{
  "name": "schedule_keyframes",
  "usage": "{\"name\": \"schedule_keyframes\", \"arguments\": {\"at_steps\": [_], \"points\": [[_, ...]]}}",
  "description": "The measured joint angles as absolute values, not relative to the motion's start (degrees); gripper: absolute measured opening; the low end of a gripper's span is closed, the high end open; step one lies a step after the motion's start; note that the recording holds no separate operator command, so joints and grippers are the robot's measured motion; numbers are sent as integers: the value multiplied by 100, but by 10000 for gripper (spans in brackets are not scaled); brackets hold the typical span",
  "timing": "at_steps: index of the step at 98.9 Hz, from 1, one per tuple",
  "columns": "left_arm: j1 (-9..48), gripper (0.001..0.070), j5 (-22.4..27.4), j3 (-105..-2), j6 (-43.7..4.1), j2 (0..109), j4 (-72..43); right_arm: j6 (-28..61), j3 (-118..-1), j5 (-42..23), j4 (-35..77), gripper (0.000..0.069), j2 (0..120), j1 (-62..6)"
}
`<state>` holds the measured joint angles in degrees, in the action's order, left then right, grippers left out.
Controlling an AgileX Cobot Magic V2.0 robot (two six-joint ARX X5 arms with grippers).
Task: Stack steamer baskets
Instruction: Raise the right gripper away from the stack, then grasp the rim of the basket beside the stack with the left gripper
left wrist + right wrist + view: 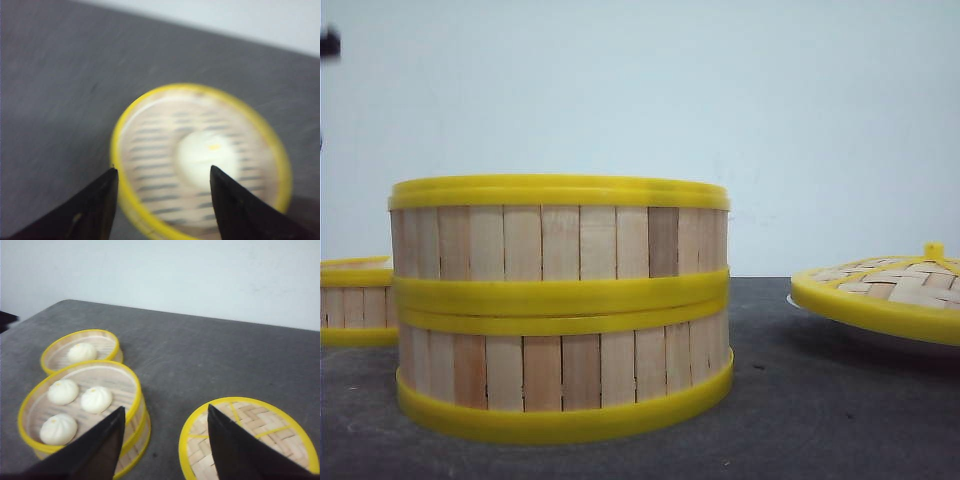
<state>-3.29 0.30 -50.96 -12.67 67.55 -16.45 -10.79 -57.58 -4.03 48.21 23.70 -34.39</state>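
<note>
Two steamer baskets stand stacked in the middle of the dark table: the upper basket (560,232) sits on the lower basket (565,375). From the right wrist view the upper basket (80,392) holds three white buns. A third steamer basket (355,300) stands alone at the far left; it (200,157) holds one white bun and lies blurred under my left gripper (164,170), which is open above its near rim. My right gripper (165,412) hangs open and empty over the table between the stack and the lid.
A domed woven lid (885,285) with yellow rim and knob rests on a white plate at the right, also in the right wrist view as the lid (250,435). A pale wall rises behind the table's far edge.
</note>
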Motion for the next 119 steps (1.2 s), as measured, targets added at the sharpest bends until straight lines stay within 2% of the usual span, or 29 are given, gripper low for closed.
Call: {"name": "schedule_keyframes", "arguments": {"at_steps": [39,78,100,112,119], "points": [[-449,339,167,-5887,-1450,8663,-1573,-1083,-5758,-405,4862,319,2370,-3439],[-548,334,148,-5916,-1590,9349,-1468,-1083,-5758,-438,4862,319,2370,-3439],[-548,252,148,-5931,-1594,9618,-1472,-1087,-5758,-486,4759,319,2370,-3441],[-545,95,128,-5933,-1638,9618,-1431,-1090,-5758,-602,4722,319,2370,-3441],[-554,44,119,-5944,-1656,9618,-1420,-1092,-5758,-607,4716,319,2370,-3441]]}}
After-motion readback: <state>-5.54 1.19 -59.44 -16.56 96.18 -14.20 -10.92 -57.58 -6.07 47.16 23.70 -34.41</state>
